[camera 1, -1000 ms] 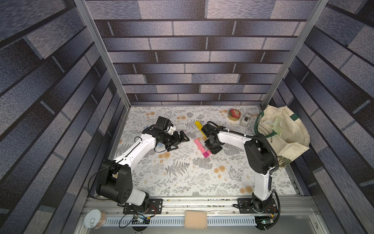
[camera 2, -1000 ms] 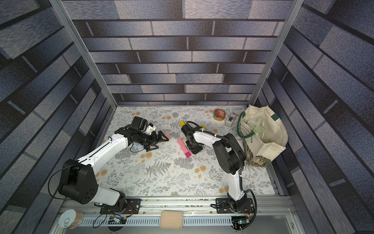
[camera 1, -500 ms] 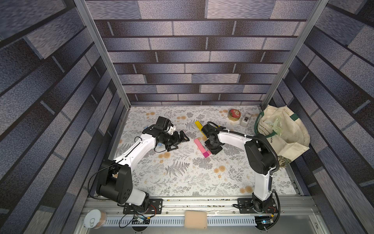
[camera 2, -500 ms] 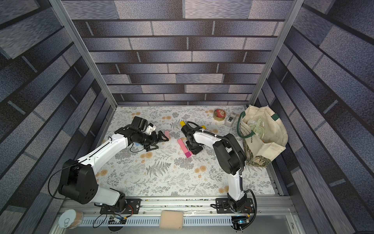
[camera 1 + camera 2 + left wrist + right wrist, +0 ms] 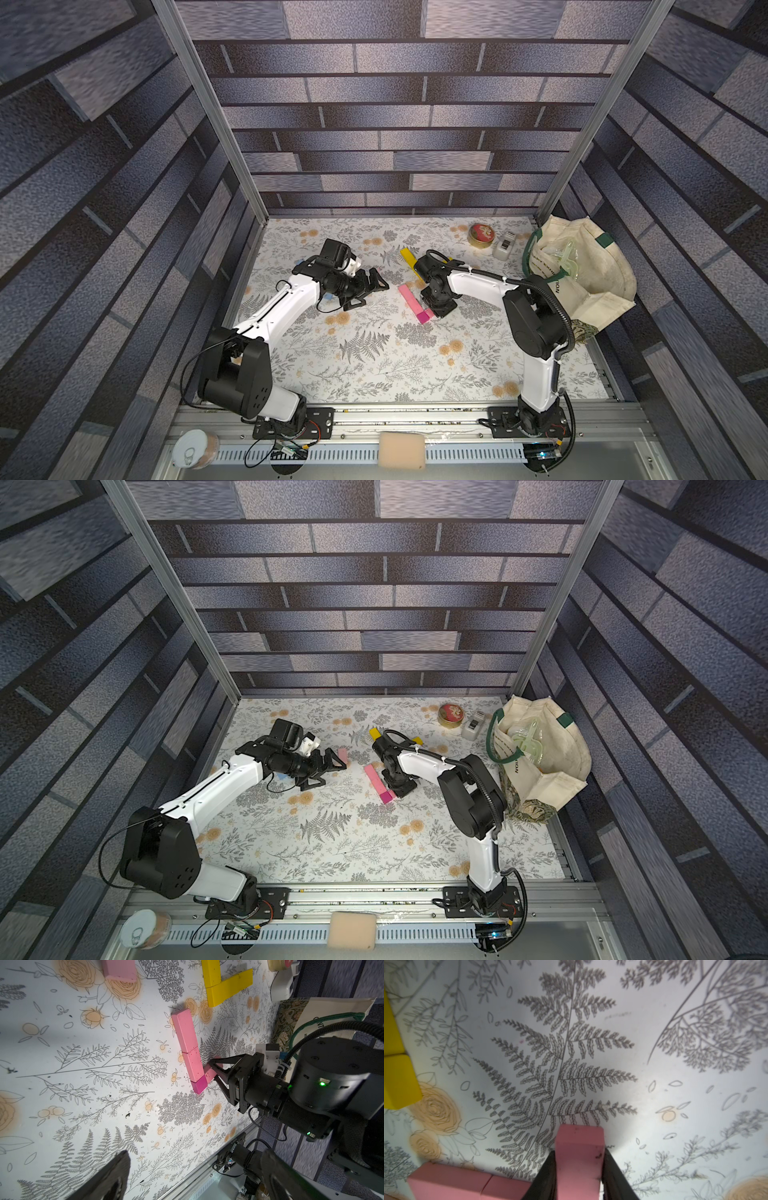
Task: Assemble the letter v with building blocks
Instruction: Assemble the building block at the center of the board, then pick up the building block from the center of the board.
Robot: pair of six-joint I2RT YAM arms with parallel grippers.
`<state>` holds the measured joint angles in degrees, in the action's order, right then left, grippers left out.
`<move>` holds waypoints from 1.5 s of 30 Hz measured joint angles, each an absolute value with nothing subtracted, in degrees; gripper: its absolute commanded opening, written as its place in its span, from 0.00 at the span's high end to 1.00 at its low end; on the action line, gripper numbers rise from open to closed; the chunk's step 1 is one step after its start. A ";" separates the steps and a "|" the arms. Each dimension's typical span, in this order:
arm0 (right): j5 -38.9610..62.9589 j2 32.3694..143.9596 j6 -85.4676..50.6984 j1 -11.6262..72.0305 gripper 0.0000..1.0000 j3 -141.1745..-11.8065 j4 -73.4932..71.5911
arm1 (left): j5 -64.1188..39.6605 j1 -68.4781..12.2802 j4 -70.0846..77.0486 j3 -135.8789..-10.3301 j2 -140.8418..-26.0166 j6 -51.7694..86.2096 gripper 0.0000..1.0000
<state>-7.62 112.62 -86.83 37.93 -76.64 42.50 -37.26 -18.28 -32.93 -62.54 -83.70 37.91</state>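
Note:
A row of two light pink bricks (image 5: pixel 408 294) ends in a small magenta cube (image 5: pixel 424 318) mid-table. In the left wrist view they are the pink row (image 5: pixel 186 1039) and the cube (image 5: pixel 199 1084). My right gripper (image 5: pixel 437 308) is shut on another pink brick (image 5: pixel 579 1147), low over the mat, angled beside the cube (image 5: pixel 386 797). Yellow bricks (image 5: pixel 218 982) form an L farther back. My left gripper (image 5: pixel 376 282) hangs open and holds nothing, near a loose pink brick (image 5: pixel 342 754). A light blue brick (image 5: pixel 328 296) peeks from under the left arm.
A round red-and-gold tin (image 5: pixel 481 235) and a white-grey box (image 5: pixel 505 247) stand at the back right. A cloth bag (image 5: pixel 582 270) fills the right edge. A sponge (image 5: pixel 401 449) and a can (image 5: pixel 195 449) sit on the front rail.

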 measured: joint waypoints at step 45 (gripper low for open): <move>-14.72 90.21 -46.96 31.51 0.00 -78.56 45.58 | -9.02 -11.11 -57.89 -104.95 -120.60 28.80 0.00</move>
<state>-14.72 90.21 -46.96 31.51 -78.56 45.58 -9.02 -11.11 -57.89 -104.95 -120.60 28.80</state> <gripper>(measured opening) 0.997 0.996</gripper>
